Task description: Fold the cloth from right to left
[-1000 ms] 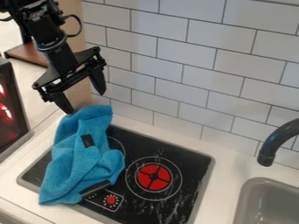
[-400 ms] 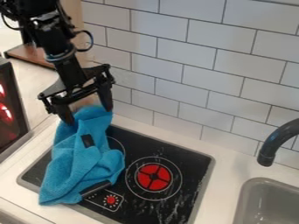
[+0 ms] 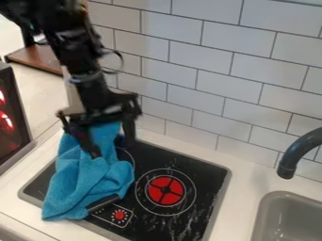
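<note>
A blue cloth is spread in a long, rumpled heap over the left part of the black cooktop, as seen in the view. Its lower left corner is laid past the cooktop's rim, onto the white counter, and its narrower upper end is bunched near the wall. Several soft folds and creases are seen along it, and its right edge is bulged toward the middle of the cooktop. The outer ring of one burner is partly covered by the cloth.

The black gripper is held over the upper end of the cloth, pointed downward, with the arm brought in from the upper left. Its two fingers are set wide apart, one on each side of a strip of blue cloth that is seen between them, and nothing is pinched. The left fingertip in the view is lined up with the cloth, but whether the cloth is touched cannot be told.

On the cooktop, a red burner disc is left uncovered to the right of the cloth, and a red knob is seen just beside its lower edge. The counter is backed by a white tiled wall. At the right, a dark faucet is seen above a gray sink.
</note>
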